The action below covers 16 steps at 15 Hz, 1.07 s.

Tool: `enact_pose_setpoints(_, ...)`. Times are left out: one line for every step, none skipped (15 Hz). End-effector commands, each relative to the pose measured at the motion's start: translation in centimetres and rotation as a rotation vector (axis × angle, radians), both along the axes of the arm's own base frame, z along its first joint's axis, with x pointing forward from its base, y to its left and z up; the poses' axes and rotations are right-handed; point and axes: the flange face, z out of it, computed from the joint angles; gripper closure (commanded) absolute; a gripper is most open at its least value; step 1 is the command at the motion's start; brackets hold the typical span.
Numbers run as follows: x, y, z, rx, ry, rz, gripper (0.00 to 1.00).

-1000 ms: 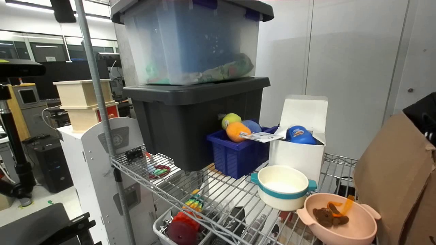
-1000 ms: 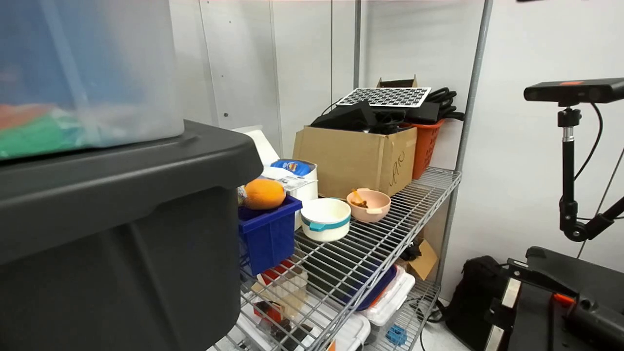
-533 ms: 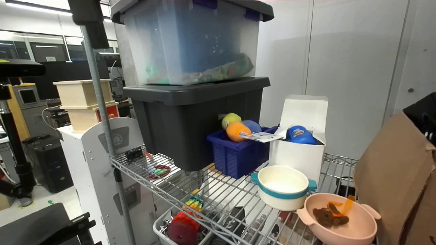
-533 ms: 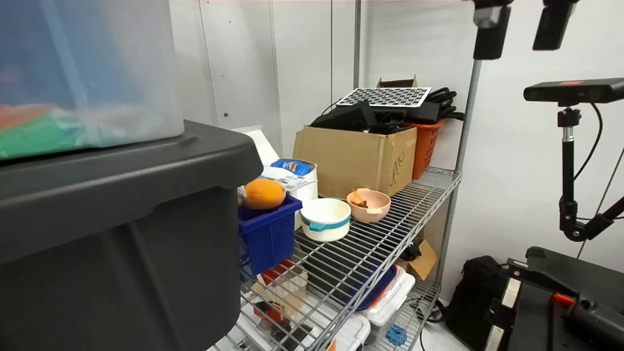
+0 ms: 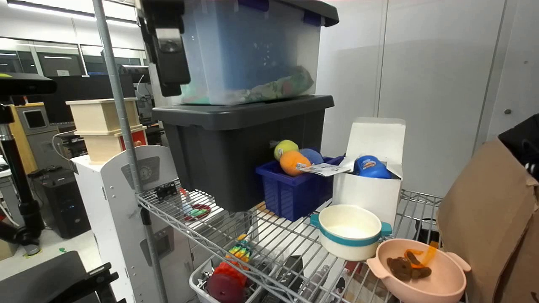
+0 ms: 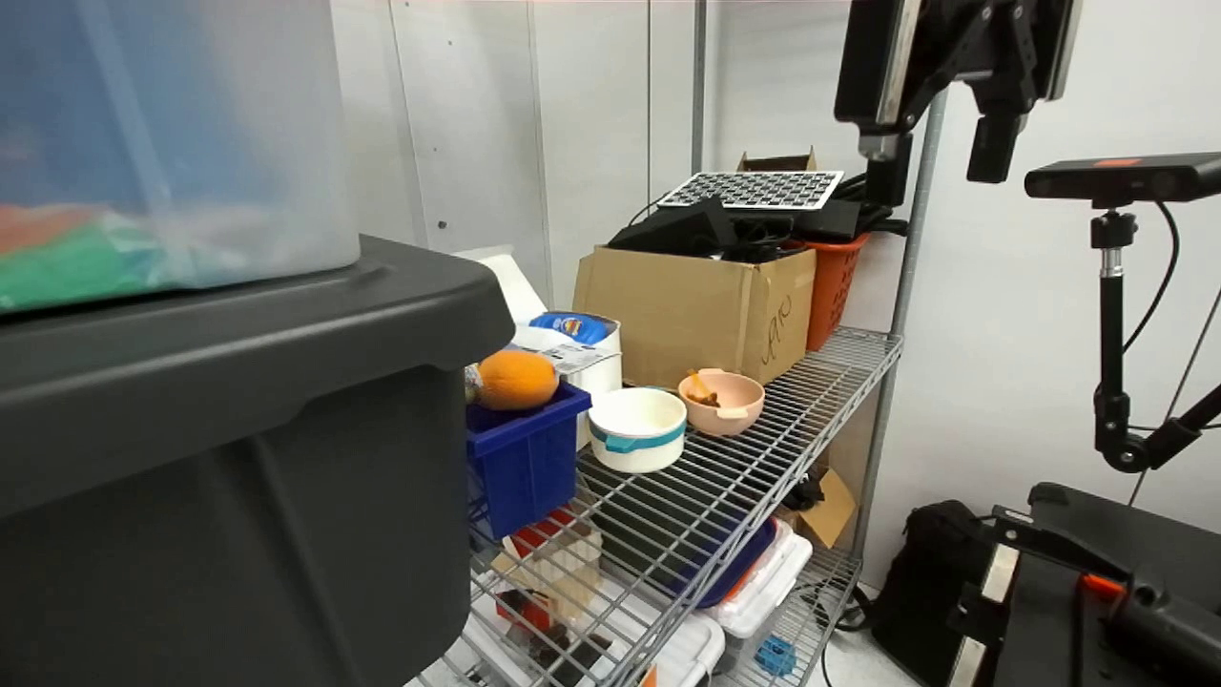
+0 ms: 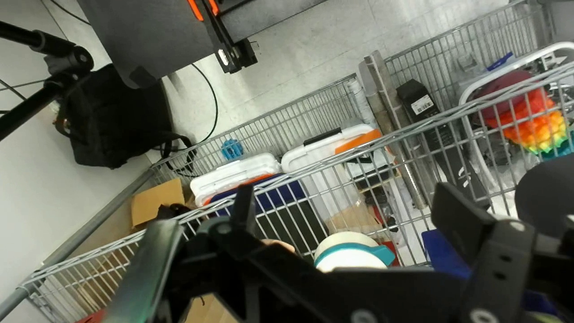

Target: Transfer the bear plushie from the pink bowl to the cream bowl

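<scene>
The small brown bear plushie (image 5: 401, 269) lies in the pink bowl (image 5: 442, 284), beside an orange strip. In an exterior view the bear (image 6: 707, 399) shows small inside the pink bowl (image 6: 742, 399). The cream bowl (image 5: 351, 249) with teal band and handles stands right beside the pink bowl; it also shows in an exterior view (image 6: 639, 458) and, partly covered, in the wrist view (image 7: 345, 240). My gripper (image 6: 940, 170) is open and empty, high above the shelf and the bowls; its fingers stand wide apart in the wrist view (image 7: 350, 208). There the bear is hidden and only a sliver of pink bowl (image 7: 279, 243) shows.
A wire shelf (image 6: 792, 420) bears everything. A blue bin (image 5: 290, 198) with toy balls and a white open box (image 5: 366, 193) stand behind the cream bowl. Stacked totes (image 5: 236, 160) rise on one side; a cardboard box (image 6: 668, 310) stands behind the pink bowl. A metal post (image 6: 920, 210) is near my gripper.
My gripper has come down into both exterior views from the top edge and moved sideways in over the shelf. It stays open. The bear and both bowls have not moved.
</scene>
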Motion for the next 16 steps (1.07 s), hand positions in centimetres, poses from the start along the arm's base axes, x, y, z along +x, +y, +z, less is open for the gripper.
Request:
enact_pose_setpoints(2.0, -1.8, -1.6, -0.005, 0.010, 0.013, 0.00)
enact_pose_setpoints(2.2, -2.3, -2.4, -0.007, 0.017, 0.012, 0.00)
enact_pose_setpoints(2.4, -2.7, -2.8, -0.008, 0.023, 0.012, 0.00)
enact_pose_setpoints(2.6, -3.1, -3.4, -0.008, 0.031, 0.011, 0.00)
enact_pose_setpoints(2.8, -3.4, -3.8, -0.008, 0.036, 0.013, 0.00)
enact_pose_setpoints(2.9, -3.8, -4.3, -0.011, 0.042, 0.013, 0.00)
enact_pose_setpoints(3.1, -4.2, -4.8, -0.014, 0.048, 0.010, 0.00)
enact_pose_setpoints(3.2, -4.5, -5.1, -0.018, 0.056, 0.013, 0.00)
enact_pose_setpoints(3.3, -4.7, -5.1, -0.017, 0.073, 0.021, 0.00)
enact_pose_setpoints(2.5, -3.9, -5.2, -0.004, 0.069, -0.002, 0.00)
enact_pose_setpoints(2.7, -4.1, -5.5, -0.002, 0.075, 0.001, 0.00)
enact_pose_setpoints(2.8, -4.3, -5.6, -0.002, 0.077, 0.002, 0.00)
enact_pose_setpoints(2.8, -4.3, -5.6, -0.001, 0.078, 0.003, 0.00)
enact_pose_setpoints(2.9, -4.3, -5.6, -0.001, 0.077, 0.003, 0.00)
enact_pose_setpoints(2.9, -4.3, -5.5, -0.001, 0.076, 0.003, 0.00)
enact_pose_setpoints(2.9, -4.3, -5.5, -0.002, 0.076, 0.003, 0.00)
